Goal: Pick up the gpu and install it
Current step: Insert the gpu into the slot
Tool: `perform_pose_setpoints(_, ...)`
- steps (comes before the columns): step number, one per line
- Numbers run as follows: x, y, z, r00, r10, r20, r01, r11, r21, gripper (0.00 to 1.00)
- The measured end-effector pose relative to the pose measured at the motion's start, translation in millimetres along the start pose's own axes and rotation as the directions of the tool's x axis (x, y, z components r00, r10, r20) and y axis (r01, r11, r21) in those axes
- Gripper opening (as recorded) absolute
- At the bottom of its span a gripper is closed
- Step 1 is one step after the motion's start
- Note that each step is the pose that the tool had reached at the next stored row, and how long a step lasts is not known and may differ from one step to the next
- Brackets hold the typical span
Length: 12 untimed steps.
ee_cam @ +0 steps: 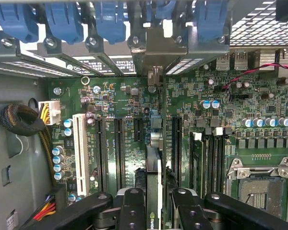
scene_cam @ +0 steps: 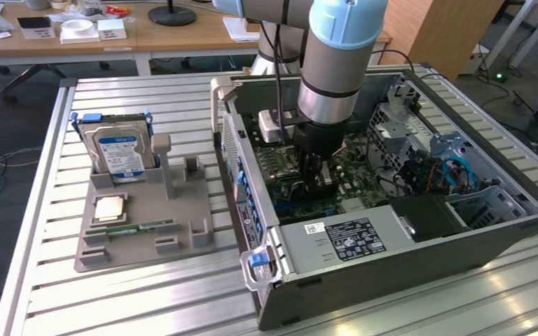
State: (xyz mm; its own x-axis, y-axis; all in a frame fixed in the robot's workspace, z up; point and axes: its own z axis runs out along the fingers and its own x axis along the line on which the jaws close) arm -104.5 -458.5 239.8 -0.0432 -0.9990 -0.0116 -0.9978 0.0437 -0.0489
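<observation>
The gpu (ee_cam: 153,167) shows edge-on in the wrist view as a thin dark card standing upright over the green motherboard (ee_cam: 129,105), in line with a black expansion slot. Its silver end bracket (ee_cam: 154,45) reaches the rear slot openings under the blue latches (ee_cam: 62,21). My gripper (ee_cam: 155,193) is shut on the card, one black finger (ee_cam: 132,206) on each side of it. In the exterior view the gripper (scene_cam: 318,176) reaches straight down into the open computer case (scene_cam: 391,245), low over the board.
A grey holder (scene_cam: 148,231) beside the case carries a silver hard drive (scene_cam: 120,150), a narrow green memory stick (scene_cam: 138,227) and a small square chip (scene_cam: 108,206). Inside the case are a white slot (ee_cam: 79,153), cables (ee_cam: 21,120) and the processor socket (ee_cam: 261,189).
</observation>
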Motion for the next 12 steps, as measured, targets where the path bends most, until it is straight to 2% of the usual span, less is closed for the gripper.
perform_pose_setpoints(12, 0.1, 1.8, 0.9, 1.0000, 0.000, 0.0001, 0.000, 1.0000, 0.0008, 0.26)
